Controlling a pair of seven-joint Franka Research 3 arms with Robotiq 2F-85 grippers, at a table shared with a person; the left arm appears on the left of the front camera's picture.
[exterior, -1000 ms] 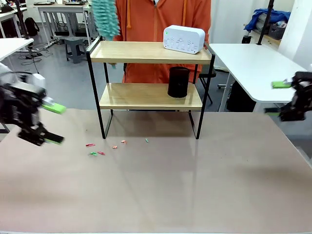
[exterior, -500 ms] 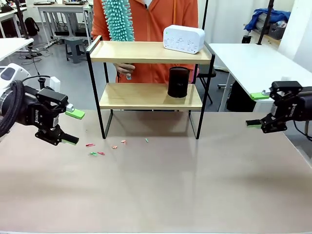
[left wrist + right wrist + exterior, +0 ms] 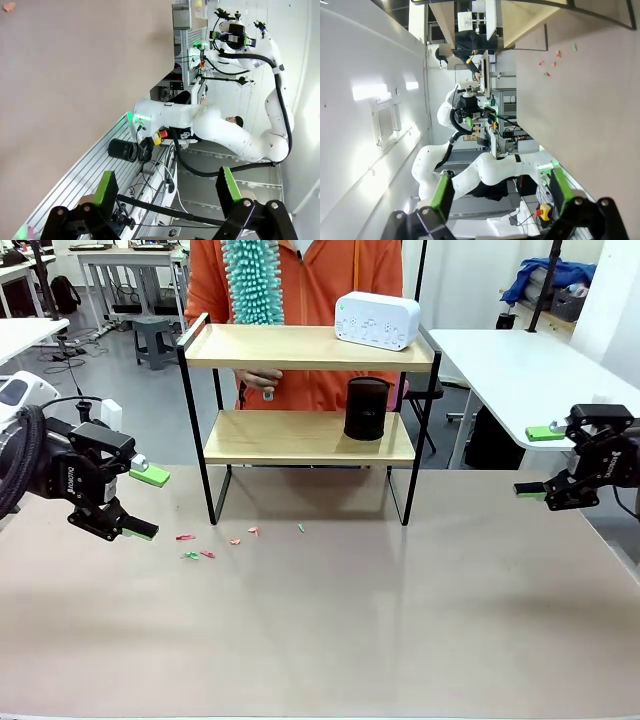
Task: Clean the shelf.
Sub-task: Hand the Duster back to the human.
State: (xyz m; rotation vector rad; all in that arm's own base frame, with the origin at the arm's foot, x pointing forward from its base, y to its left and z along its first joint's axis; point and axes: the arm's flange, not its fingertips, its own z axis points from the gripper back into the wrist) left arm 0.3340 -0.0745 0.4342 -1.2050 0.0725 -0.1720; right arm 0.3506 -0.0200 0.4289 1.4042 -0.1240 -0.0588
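The shelf [image 3: 308, 420] stands at the table's far edge, before a person holding a teal duster [image 3: 252, 280]; left gripper [image 3: 146, 503] and right gripper [image 3: 540, 461] hover at opposite sides, jaws apart, empty

Shelf [image 3: 300, 347]: wooden boards, metal frame
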